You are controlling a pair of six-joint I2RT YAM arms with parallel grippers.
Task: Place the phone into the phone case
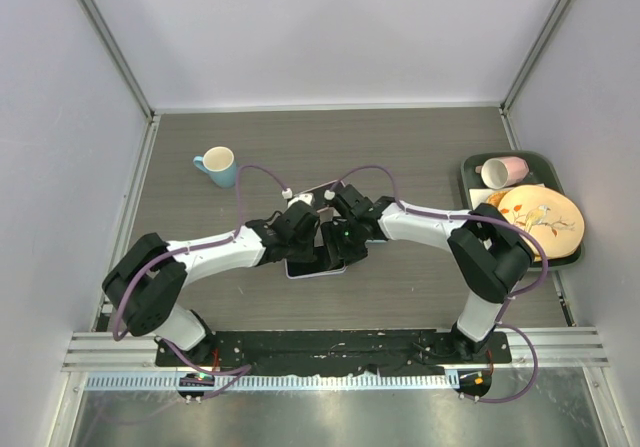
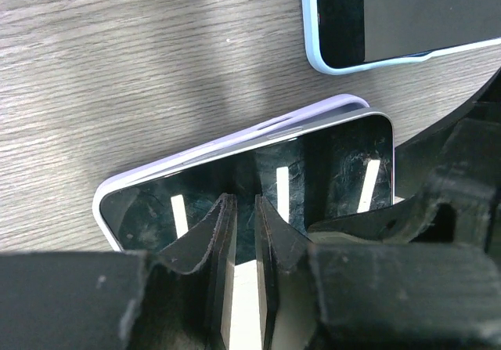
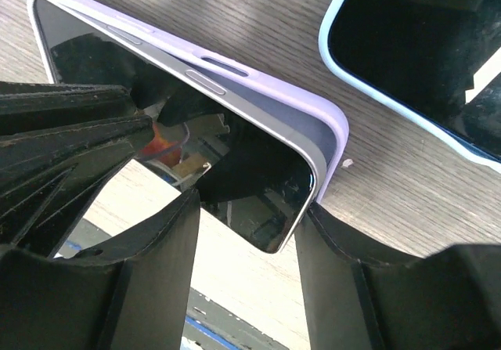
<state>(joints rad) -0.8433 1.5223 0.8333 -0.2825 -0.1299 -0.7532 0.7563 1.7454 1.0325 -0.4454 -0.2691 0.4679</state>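
Mid-table (image 1: 420,147), a bit left of ctr, both my arms meet over the phone (image 2: 313,162). It lies screen-up in the lilac phone case (image 3: 258,84), but not flush: the left end is down inside the case wall, while one corner rides up w/ its silver edge above the lilac rim.

My left end effector (image 2: 241,201) is pressed nearly together, just a thin slit between the fingers (image 2: 211,232), nothing in it. The tips sit right over the dark glass; can't tell if they touch it.

My right end effector (image 3: 246,209) is spread, one finger (image 3: 164,240) over the screen and the other at the raised corner, against the case's outer wall. It isn't pinching anything.

Just beyond the phone, on the far side, lies a 2nd dark slab in a pale blue rim (image 3: 423,45), flat on the table, apart from the lilac case.

Far left stands a blue mug (image 1: 217,165), upright, well apart from the rest. At the right edge is a dark green tray (image 1: 470,167) w/ a pink mug (image 1: 503,171) on its far part and a flowered plate (image 1: 541,217) nearer.
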